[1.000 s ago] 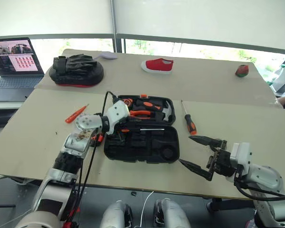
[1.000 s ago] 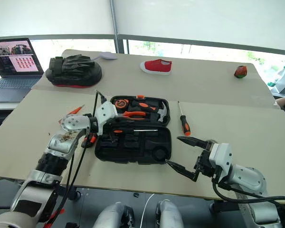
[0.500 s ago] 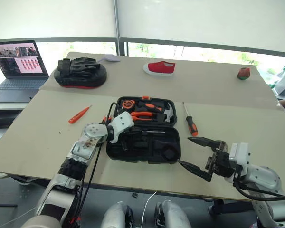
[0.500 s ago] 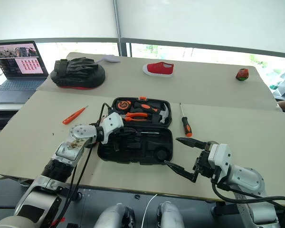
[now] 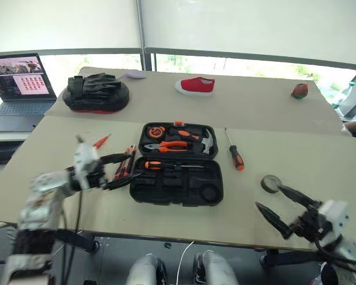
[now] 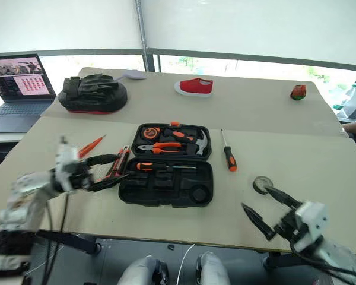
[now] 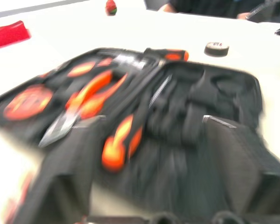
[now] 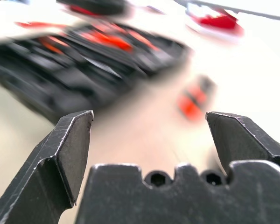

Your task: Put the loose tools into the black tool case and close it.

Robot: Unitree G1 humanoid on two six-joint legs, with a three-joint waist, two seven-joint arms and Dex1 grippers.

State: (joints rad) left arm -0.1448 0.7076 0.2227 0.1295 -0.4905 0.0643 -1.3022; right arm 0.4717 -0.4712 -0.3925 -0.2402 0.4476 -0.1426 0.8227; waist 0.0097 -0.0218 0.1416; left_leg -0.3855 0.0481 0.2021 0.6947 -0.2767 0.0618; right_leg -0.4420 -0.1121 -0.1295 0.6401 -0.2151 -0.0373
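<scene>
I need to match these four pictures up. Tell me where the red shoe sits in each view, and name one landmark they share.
Left eye view: the red shoe lies far back, beyond the open tool case.
Right eye view: same spot, behind the case.
Left wrist view: at the picture's edge, past the case.
Right wrist view: blurred, beyond the case.
Shared landmark: the open tool case.
</scene>
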